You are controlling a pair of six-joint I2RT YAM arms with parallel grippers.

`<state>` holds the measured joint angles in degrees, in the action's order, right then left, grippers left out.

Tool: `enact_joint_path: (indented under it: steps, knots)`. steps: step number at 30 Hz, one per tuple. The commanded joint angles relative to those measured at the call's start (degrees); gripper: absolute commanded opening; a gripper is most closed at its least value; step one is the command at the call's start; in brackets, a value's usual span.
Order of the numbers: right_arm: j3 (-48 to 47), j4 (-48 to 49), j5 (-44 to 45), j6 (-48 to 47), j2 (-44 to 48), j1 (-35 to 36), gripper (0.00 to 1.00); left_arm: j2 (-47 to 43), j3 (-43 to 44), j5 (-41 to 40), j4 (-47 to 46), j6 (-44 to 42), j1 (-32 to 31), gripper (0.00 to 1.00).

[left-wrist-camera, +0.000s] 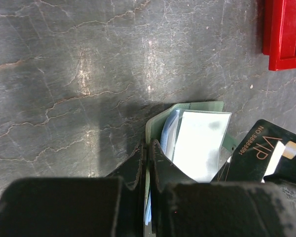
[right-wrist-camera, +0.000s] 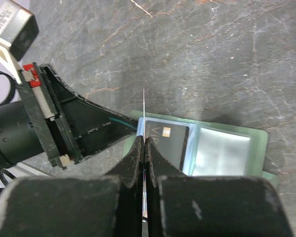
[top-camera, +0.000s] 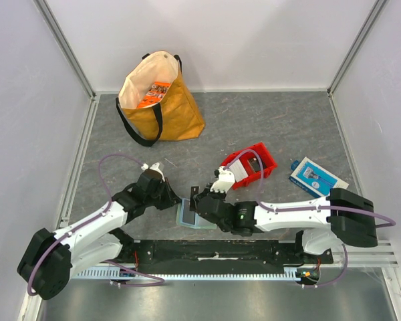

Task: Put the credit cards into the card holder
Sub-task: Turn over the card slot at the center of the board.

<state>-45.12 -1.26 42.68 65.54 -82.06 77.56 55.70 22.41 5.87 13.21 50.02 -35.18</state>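
Where left end effector [left-wrist-camera: 149, 148] clamps, card holder [left-wrist-camera: 200, 105] lies.

Lab test cell: white panel walls [top-camera: 254, 40], aluminium frame posts [top-camera: 65, 48], grey slate-look tabletop [top-camera: 267, 127].

The surface [top-camera: 267, 127] is seen in dark grey, veined with pale cracks. The card holder [right-wrist-camera: 260, 143] is coloured pale green, its pockets whitish-blue. A credit card [left-wrist-camera: 261, 150] is shown in black with gold lettering. The left claw [left-wrist-camera: 149, 150] and right claw [right-wrist-camera: 144, 145] are black. A red bin [top-camera: 267, 160], a mustard bag [top-camera: 174, 114] with black straps and a blue-and-white box [top-camera: 317, 177] are noted.
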Motion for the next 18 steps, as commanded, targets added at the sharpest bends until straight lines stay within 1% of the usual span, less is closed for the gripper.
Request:
enact_joint_path:
  steps: [1, 10, 18]
  knots:
    - [-4.3, 3.4, 5.7, 2.8, -2.0, 1.0, 0.0, -1.4, -0.6, -1.0, -0.7, 2.5, -0.2, 0.02]
    - [-6.3, 4.0, 5.1, 2.8, -6.7, 1.8, 0.0, -2.4, -0.8, -1.1, -0.5, 2.8, -0.2, 0.02]
    - [-7.1, 4.5, 4.3, 2.4, -8.6, 1.8, 0.0, -2.8, -0.9, -1.0, -0.5, 2.9, -0.2, 0.02]
